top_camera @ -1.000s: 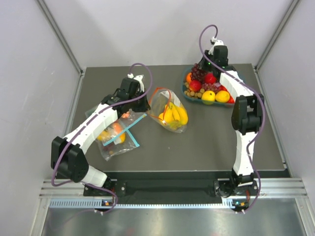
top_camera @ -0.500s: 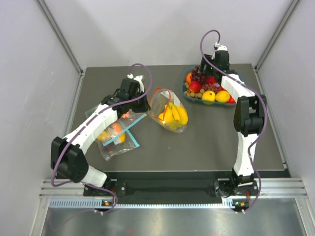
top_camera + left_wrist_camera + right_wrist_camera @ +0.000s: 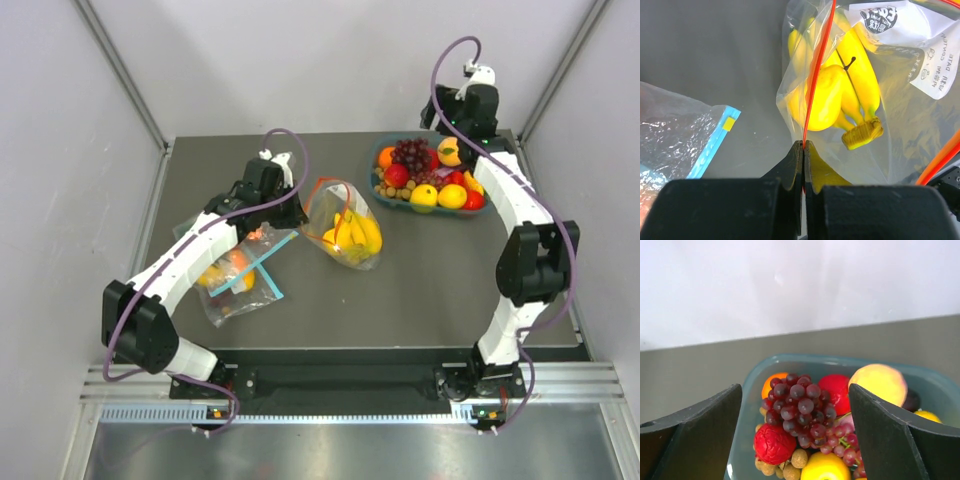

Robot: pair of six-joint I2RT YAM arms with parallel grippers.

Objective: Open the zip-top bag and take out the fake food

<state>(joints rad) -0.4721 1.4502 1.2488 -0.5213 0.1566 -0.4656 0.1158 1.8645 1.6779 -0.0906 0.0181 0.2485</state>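
Observation:
The zip-top bag point(image 3: 340, 225) lies mid-table with its red-orange zip strip point(image 3: 816, 80) gaping open. Yellow bananas point(image 3: 860, 85) and another yellow fruit point(image 3: 824, 97) lie inside it, under a white label point(image 3: 936, 65). My left gripper point(image 3: 804, 144) is shut on the bag's strip at its left edge, seen from above at the left gripper point(image 3: 296, 212). A dark purple grape cluster point(image 3: 802, 407) lies in the teal tray point(image 3: 376, 182). My right gripper point(image 3: 795, 390) hangs open above that tray, nothing between its fingers; in the top view the right gripper point(image 3: 443, 118) is at the back right.
The tray point(image 3: 747, 405) also holds an orange, red fruits, a peach, a lemon point(image 3: 424, 196) and small tan balls. Clear bags with teal-blue strips point(image 3: 235, 275) lie under my left arm, one edge showing point(image 3: 675, 130). Walls close in the table's sides and back.
My right gripper opened wide and drew up and back from the tray toward the far right corner, leaving the grapes uncovered. The left arm and the bag stayed put.

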